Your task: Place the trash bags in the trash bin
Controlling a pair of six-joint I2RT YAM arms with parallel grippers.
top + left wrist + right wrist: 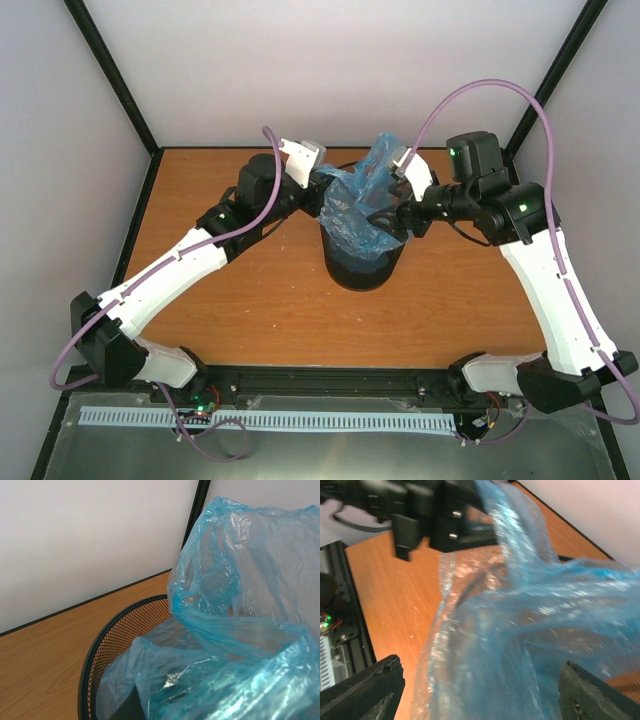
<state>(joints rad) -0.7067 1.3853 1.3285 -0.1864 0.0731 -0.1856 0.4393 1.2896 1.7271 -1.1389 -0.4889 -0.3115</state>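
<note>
The black wire-mesh trash bin stands at the middle of the table. The light-blue trash bag hangs partly inside it, and its crumpled top rises above the far rim. My left gripper is at the bin's left rim, shut on the bag's edge. In the left wrist view the film covers its jaws, beside the mesh rim. My right gripper reaches in over the right rim. It is open, its two dark fingers far apart with loose film between them.
The orange wooden table is boxed in by white walls and black frame posts. A black rail runs along the near edge between the arm bases. In the right wrist view the left arm's dark wrist sits just beyond the bag.
</note>
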